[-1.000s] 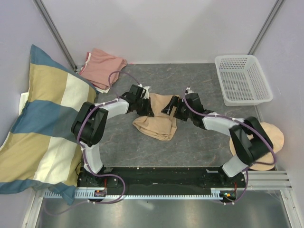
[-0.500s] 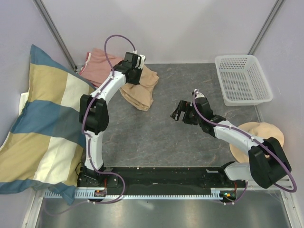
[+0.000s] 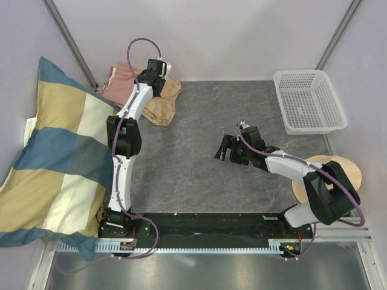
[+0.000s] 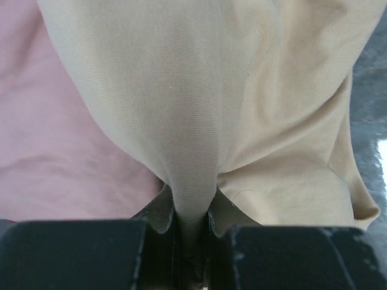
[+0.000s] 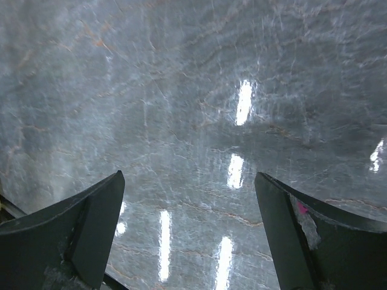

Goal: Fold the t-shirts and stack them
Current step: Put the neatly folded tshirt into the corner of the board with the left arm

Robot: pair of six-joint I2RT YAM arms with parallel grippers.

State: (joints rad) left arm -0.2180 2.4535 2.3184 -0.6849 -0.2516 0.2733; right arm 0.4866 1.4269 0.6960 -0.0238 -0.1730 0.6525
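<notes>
The left tool (image 4: 192, 238) pinches a fold of the soft tan cloth t-shirt (image 3: 162, 104) at the far left corner, next to the salmon-pink cloth t-shirt (image 3: 121, 81). The right tool (image 5: 188, 181) hangs wide open over the grey marbled surface (image 3: 199, 175).

Nothing legible here: no text, brand, number or sign can be read in any of my views. The tan t-shirt (image 4: 242, 121) fills my left wrist camera as plain, unprinted cloth. The grey tabletop (image 5: 181, 90) under my right wrist camera shows only veining and glare.
</notes>
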